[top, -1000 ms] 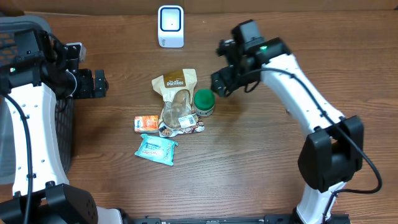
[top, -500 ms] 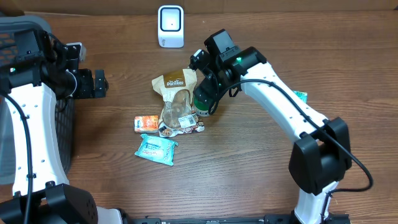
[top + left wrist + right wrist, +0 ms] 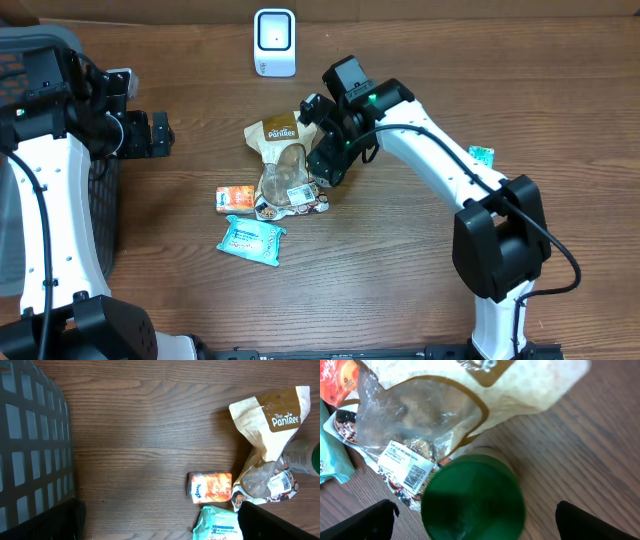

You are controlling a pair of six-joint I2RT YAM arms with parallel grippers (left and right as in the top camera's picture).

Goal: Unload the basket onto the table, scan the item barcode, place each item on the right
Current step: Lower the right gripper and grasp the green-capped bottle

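Swinging in from the bench's right side over the past second, the right end effector (image 3: 327, 165) now hangs directly over the green-lidded jar (image 3: 472, 497), hiding it from the overhead camera. The jar itself has not shifted. It stands upright on the wooden bench (image 3: 400, 260), just beside the lower right edge of a tan Pantree pouch (image 3: 280, 135).

Seen from the right wrist, the two dark fingers (image 3: 380, 520) are spread wide, one on each side of the green lid and clear of it, gripping nothing. A white barcode label (image 3: 412, 472) shows on the pouch's clear window, just left of the lid.

An orange packet (image 3: 236, 197) lies left of the pouch's lower end, with a teal wipes packet (image 3: 252, 240) just below it. A small teal item (image 3: 482, 154) sits well apart to the right, partly behind the right arm.

At the back of the bench, beyond the pouch, a white scanner (image 3: 274, 42) stands well apart from the jar.

On the left, the left end effector (image 3: 158, 134) is unmoved, jaws spread and empty, well away from the items and beside a dark basket (image 3: 30, 435).
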